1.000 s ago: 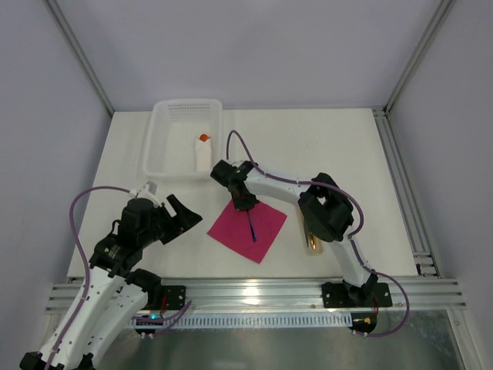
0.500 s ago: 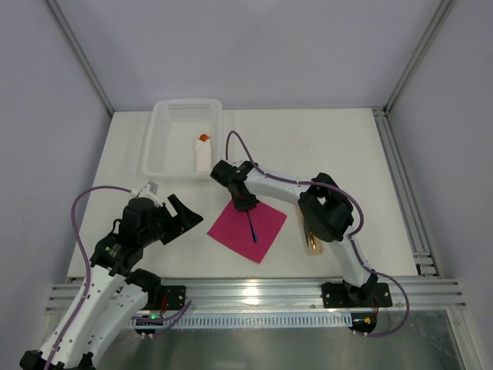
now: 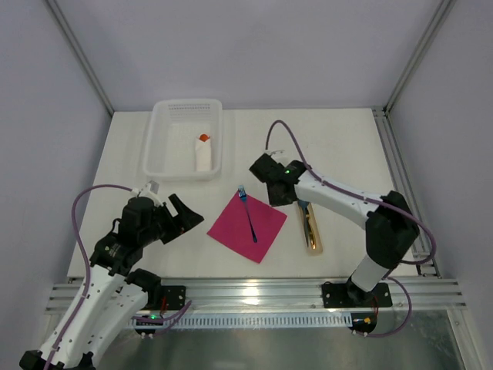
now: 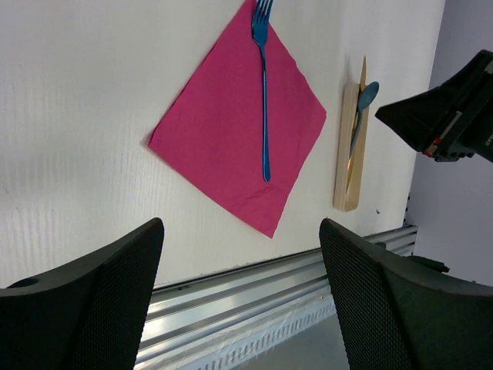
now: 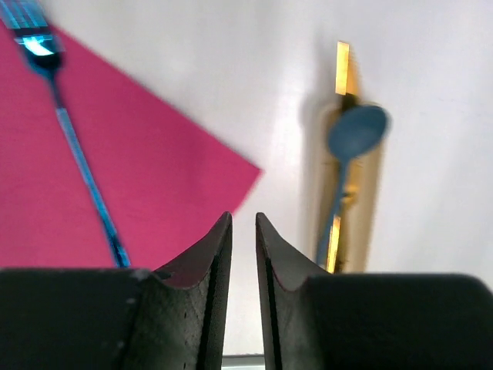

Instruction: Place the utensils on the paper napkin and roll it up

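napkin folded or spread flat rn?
Spread flat: the paper napkin lies as one open square, the blue fork resting across it.

The overhead view looks down from behind the arm bases across the whole worktop (image 3: pixel 347 146). The left wrist view looks low and slantwise between its wide-set fingers (image 4: pixel 92 308); the right wrist view hangs close, facing down. All three share the napkin (image 3: pixel 248 227) and fork (image 3: pixel 247 211).
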Robot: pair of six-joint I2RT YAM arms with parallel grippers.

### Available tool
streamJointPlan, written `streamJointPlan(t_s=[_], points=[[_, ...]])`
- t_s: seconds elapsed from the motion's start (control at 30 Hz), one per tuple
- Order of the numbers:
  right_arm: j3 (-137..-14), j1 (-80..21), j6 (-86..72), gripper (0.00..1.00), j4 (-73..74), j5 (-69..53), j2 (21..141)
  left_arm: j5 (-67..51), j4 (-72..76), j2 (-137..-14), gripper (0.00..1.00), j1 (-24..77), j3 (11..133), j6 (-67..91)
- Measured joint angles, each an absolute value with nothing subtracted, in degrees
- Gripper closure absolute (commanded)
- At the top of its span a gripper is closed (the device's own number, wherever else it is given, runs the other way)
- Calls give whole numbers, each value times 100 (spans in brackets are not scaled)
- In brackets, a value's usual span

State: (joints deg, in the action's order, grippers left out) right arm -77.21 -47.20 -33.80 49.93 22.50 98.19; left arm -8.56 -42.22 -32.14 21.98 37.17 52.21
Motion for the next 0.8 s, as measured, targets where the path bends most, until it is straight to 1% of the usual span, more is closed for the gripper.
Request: streamJointPlan(t_s=[0.17, 0.3, 0.6, 0.63, 0.8], points=[[-6252, -3854, -3358, 83, 4810, 2416, 8567, -963, -4193, -3223, 16, 2198, 3717, 5207], [-5533, -3448, -3308, 83, 4786, 2425, 8230, -1059, -4130, -3247, 16, 2198, 3717, 5210], [-5260, -3433, -3232, 82, 4370, 2268, 8409, -1120, -4012, -3321, 17, 2198, 3715, 5207], [-5253, -3433, -3223, 79, 4333, 2255, 8458, -1120, -4010, -3321, 17, 2198, 3715, 5207], [-5188, -3433, -3179, 78, 4119, 2119, 8600, -1120, -4010, -3321, 17, 2198, 3715, 5207]])
